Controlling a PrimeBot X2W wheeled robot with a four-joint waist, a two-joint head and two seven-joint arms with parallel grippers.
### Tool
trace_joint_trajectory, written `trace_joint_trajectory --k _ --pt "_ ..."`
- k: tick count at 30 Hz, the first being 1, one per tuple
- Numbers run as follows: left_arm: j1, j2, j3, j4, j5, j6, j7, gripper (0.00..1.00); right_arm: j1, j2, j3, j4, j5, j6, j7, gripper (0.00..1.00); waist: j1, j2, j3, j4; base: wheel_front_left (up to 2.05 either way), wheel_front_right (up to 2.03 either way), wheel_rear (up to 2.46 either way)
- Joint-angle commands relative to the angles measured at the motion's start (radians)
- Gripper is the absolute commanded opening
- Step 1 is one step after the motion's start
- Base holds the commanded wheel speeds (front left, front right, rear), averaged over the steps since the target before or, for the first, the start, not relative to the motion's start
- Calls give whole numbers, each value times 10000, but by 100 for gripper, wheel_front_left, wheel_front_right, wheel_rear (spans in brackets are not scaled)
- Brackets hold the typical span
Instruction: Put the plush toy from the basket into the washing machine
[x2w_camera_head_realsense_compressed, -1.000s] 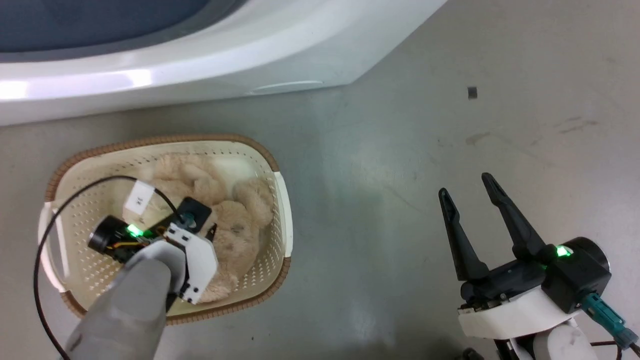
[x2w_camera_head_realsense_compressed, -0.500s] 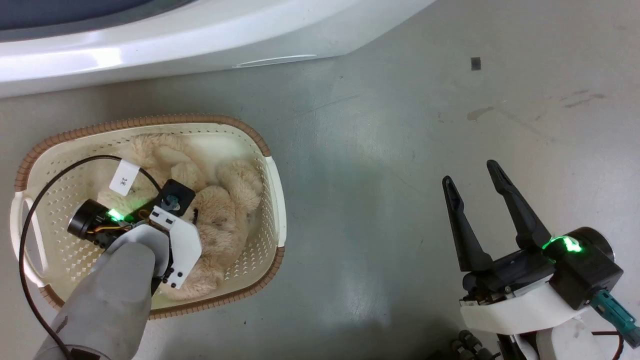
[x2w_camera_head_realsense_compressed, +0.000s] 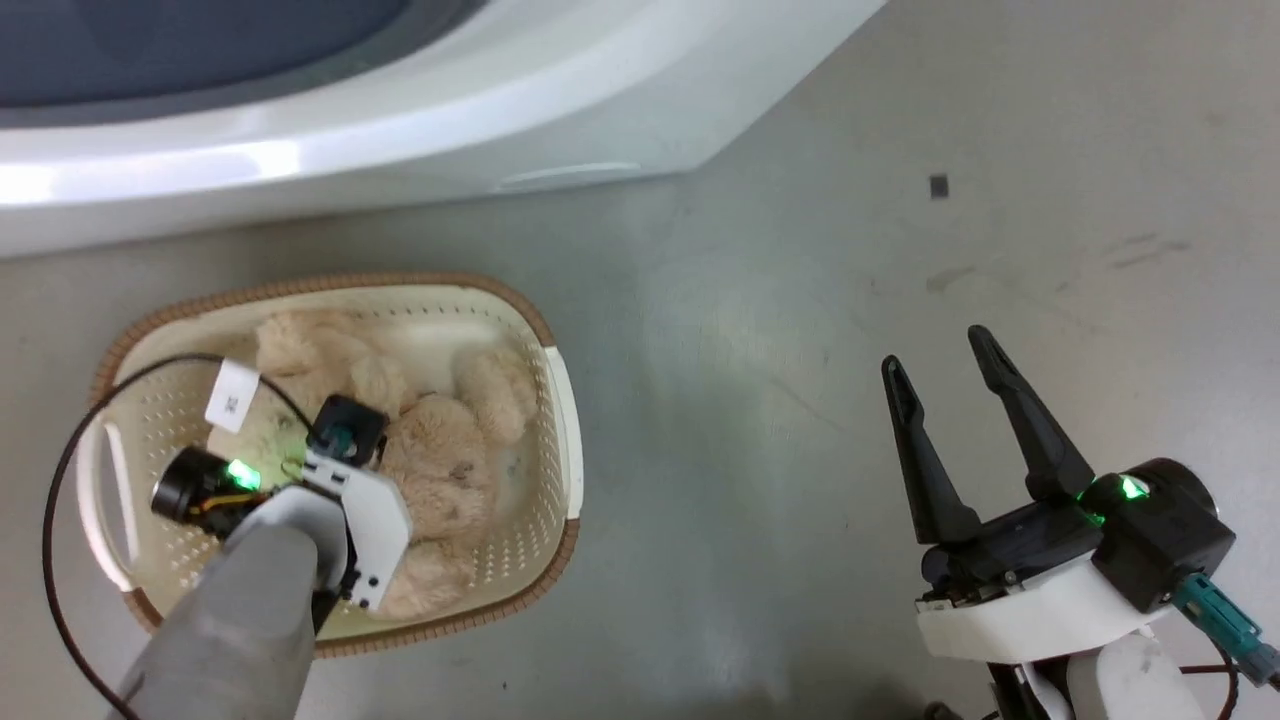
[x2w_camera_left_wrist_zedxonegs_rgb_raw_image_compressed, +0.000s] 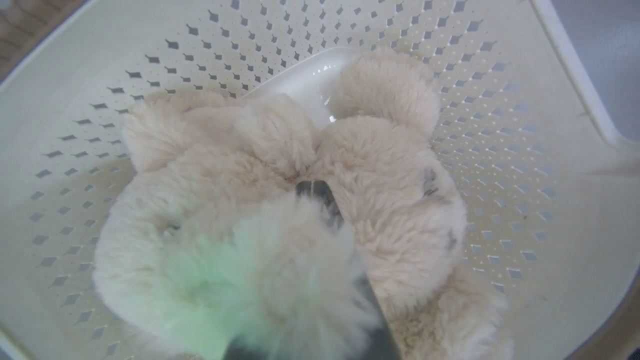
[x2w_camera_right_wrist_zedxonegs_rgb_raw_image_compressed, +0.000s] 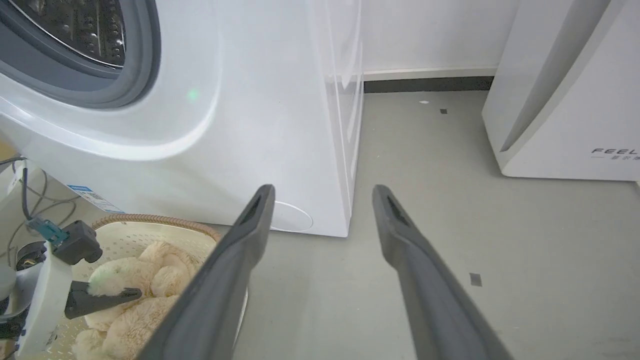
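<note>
The cream basket (x2w_camera_head_realsense_compressed: 548, 338) with its brown rim stands on the floor in front of the white washing machine (x2w_camera_head_realsense_compressed: 400, 130). The fluffy beige plush toy (x2w_camera_head_realsense_compressed: 440, 480) lies curled inside it. My left gripper (x2w_camera_head_realsense_compressed: 390, 450) reaches down into the basket and is sunk in the fur. In the left wrist view the left gripper (x2w_camera_left_wrist_zedxonegs_rgb_raw_image_compressed: 305, 192) is shut on a bunch of the plush toy (x2w_camera_left_wrist_zedxonegs_rgb_raw_image_compressed: 395, 210), one dark finger showing, the other buried. The basket wall (x2w_camera_left_wrist_zedxonegs_rgb_raw_image_compressed: 500, 100) surrounds them. My right gripper (x2w_camera_head_realsense_compressed: 935, 352) hangs open over bare floor, holding nothing. The right wrist view shows the washing machine's (x2w_camera_right_wrist_zedxonegs_rgb_raw_image_compressed: 225, 100) grey-gasketed opening.
A black cable (x2w_camera_head_realsense_compressed: 60, 480) loops from my left wrist over the basket's left side. A white FEELBIRD-marked appliance (x2w_camera_right_wrist_zedxonegs_rgb_raw_image_compressed: 565, 100) stands to the right of the washing machine, with grey floor between them. A small dark mark (x2w_camera_head_realsense_compressed: 938, 186) lies on the floor.
The head camera has shifted down and back up. My left gripper's fingertip, earlier showing beside the plush, is now buried in the fur. The right gripper has kept its open pose.
</note>
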Motion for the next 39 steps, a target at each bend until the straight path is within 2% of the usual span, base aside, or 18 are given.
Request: trace_joint_trajectory --k 1,9,25,32,39 --pt "204 -51 73 9 -125 48 -158 0 -121 -2 18 67 37 -9 -45 100 0 0 -459 28 0 0 0" --pt "1168 -111 457 -708 -636 248 -463 0 77 -2 -10 447 142 -9 -45 100 0 0 -1930 222 0 0 0" --pt "4068 193 1456 -5325 -757 986 -472 0 863 -2 -128 1022 242 -9 -45 100 0 0 -4470 850 0 0 0" --pt "5343 185 2131 -7625 -655 1302 -472 0 1165 -2 -158 1154 289 -9 -45 100 0 0 -5201 1065 0 0 0" --pt "6122 145 2570 -9390 -401 1414 -472 0 1361 -2 -156 1180 330 -9 -46 100 0 0 -5501 1147 0 0 0"
